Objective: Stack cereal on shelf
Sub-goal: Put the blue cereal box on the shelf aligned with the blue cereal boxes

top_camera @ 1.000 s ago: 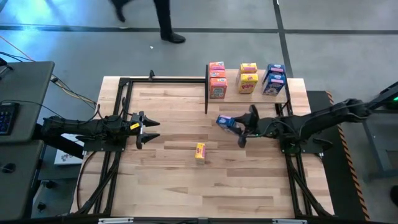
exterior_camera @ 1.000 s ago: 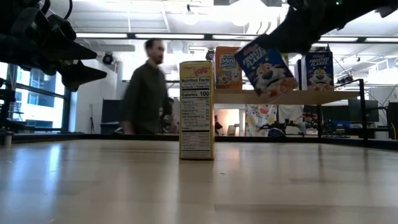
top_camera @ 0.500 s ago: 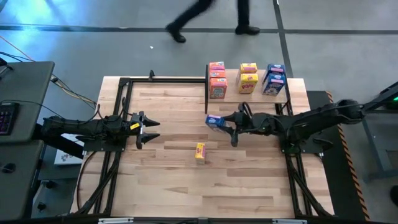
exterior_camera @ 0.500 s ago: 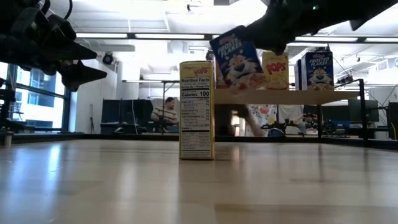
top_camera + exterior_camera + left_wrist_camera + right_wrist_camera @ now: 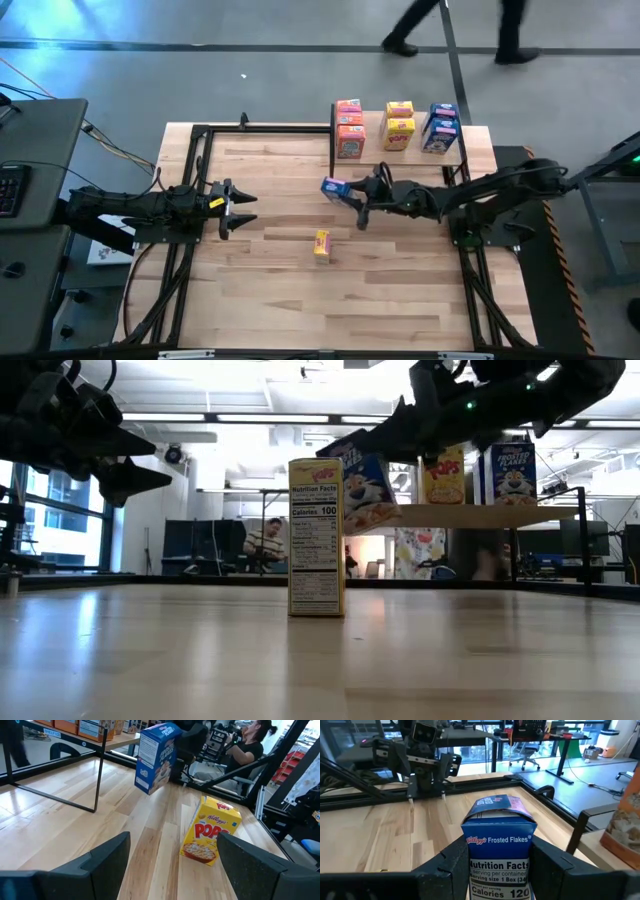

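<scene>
My right gripper point(image 5: 352, 197) is shut on a blue cereal box point(image 5: 335, 187), held in the air over the table's middle, in front of the shelf's left end. The shelf's light board on black posts stands at the far right and carries orange-pink point(image 5: 349, 130), yellow point(image 5: 398, 124) and blue boxes point(image 5: 440, 127). One yellow box point(image 5: 321, 244) stands upright on its base on the tabletop, also seen in the low view point(image 5: 316, 537). My left gripper point(image 5: 243, 208) waits open above the table's left side, touching nothing. My right gripper pinches the blue box between its two fingers point(image 5: 451, 865), one on each broad face, with the narrow nutrition-facts side point(image 5: 498, 880) toward the wrist camera. The fingers come about level from the table's right. The box is lifted clear and tilted point(image 5: 368, 488).
A black metal frame point(image 5: 200, 135) runs along the table's left and far edges. The shelf's left black post stands just beyond the held box. Bare planks point(image 5: 280, 300) lie near and left of the yellow box. A person walks beyond the far edge.
My right gripper has carried the blue box toward the table's left and slightly toward the far edge, staying shut on it and clear of the table. The box has turned less tilted in the low view. A person has walked rightward past the far edge.
</scene>
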You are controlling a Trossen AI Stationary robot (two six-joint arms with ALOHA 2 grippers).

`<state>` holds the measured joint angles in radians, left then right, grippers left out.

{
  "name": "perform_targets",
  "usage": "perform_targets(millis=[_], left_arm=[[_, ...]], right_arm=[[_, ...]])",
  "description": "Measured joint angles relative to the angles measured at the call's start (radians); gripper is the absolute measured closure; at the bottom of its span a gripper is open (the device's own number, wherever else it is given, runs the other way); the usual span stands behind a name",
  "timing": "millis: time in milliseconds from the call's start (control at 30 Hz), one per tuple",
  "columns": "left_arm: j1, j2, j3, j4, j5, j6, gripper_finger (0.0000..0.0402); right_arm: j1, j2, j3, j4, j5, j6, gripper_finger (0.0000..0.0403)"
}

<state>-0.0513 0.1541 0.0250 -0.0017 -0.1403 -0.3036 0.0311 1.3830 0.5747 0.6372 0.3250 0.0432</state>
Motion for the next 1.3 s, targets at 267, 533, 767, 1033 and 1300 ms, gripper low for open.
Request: perform_targets(millis=[267,533,767,1033,1300], left_arm=[[0.000,0.000,0.000,0.000,0.000,0.000,0.0112],[0.000,0.000,0.000,0.000,0.000,0.000,0.0112],[0.000,0.000,0.000,0.000,0.000,0.000,0.0112],[0.000,0.000,0.000,0.000,0.000,0.000,0.0112],[0.000,0.000,0.000,0.000,0.000,0.000,0.0112]], right_arm=[[0.000,0.100,0.000,0.110,0.048,-0.011,0.0249],[0.000,0.213,0.000,0.203,0.063,0.032,0.0249],[0.000,0.268,0.000,0.191,0.063,0.092,0.0249],[0.000,0.270,0.000,0.114,0.087,0.155,0.0249],[0.004,0.267,0.002,0.071,0.098,0.203,0.0249]])
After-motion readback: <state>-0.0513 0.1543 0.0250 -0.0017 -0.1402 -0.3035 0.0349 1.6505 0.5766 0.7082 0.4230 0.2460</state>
